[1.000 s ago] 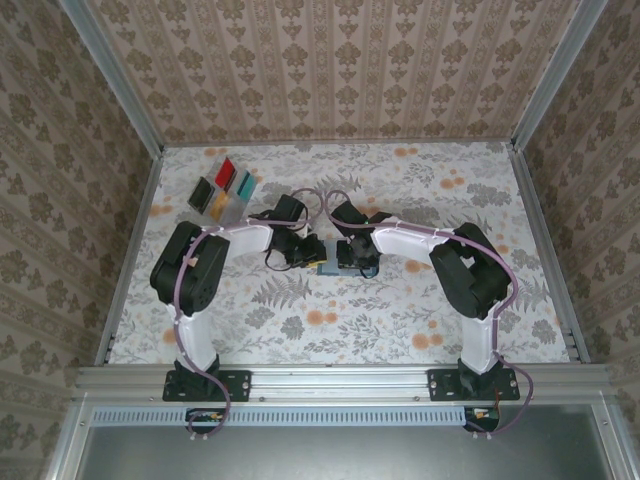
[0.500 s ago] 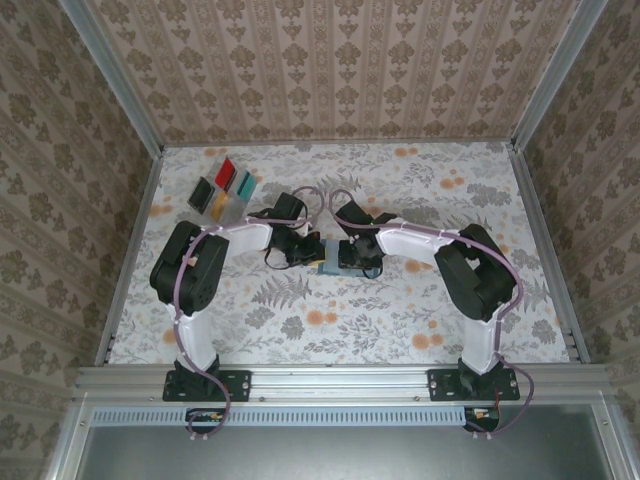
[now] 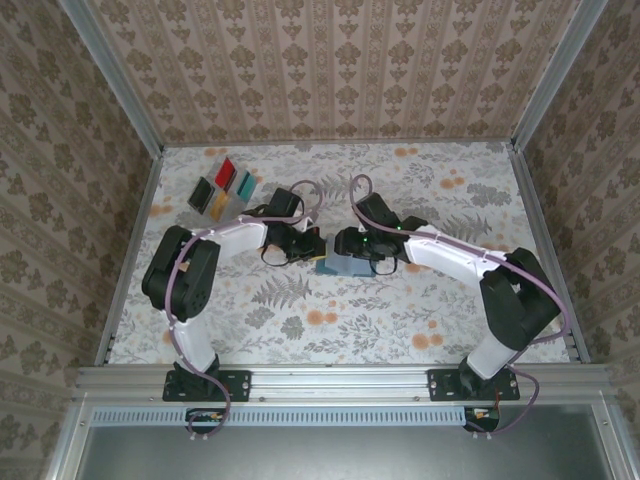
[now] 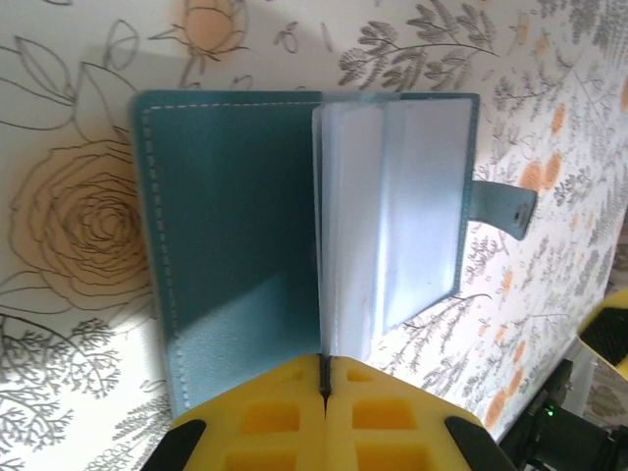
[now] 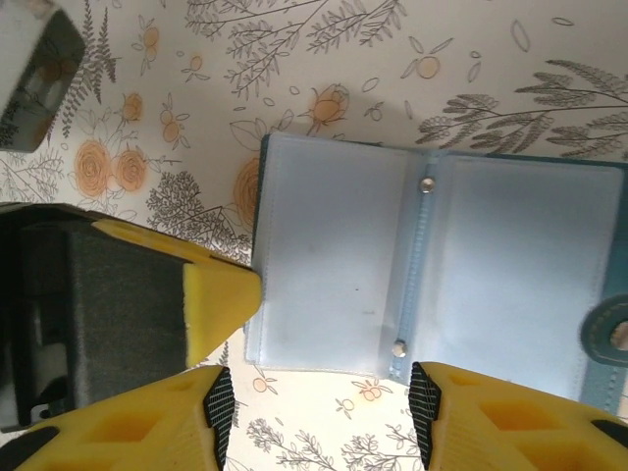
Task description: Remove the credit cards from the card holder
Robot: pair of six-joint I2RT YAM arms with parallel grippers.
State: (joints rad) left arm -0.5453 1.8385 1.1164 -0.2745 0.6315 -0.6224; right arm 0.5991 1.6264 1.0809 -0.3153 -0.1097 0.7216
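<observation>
Left wrist: your left gripper [image 4: 324, 378] is clenched, yellow fingers pressed together. The edge of the clear sleeve pages [image 4: 412, 206] runs straight into the seam between them, so it's pinching the card holder [image 4: 235, 226] by those pages. The teal cover lies flat and open on the table. The pages stand up from the spine, and the snap tab [image 4: 502, 206] pokes out past the far edge.

Right wrist: your right gripper [image 5: 319, 417] is released, jaws spread wide. The near edge of the sleeve pages sits just ahead of the gap, and I can't see either finger touching them. One left-gripper finger sits just beside the left edge of the pages.

Top external: card holder is mid-table on the floral table [image 3: 400, 330], with both grippers converged on it, left at its left end, right over its far side. Four credit cards [image 3: 225, 168] (red, teal, black, yellow-orange) lie clustered at the far-left corner, well apart from the holder.
</observation>
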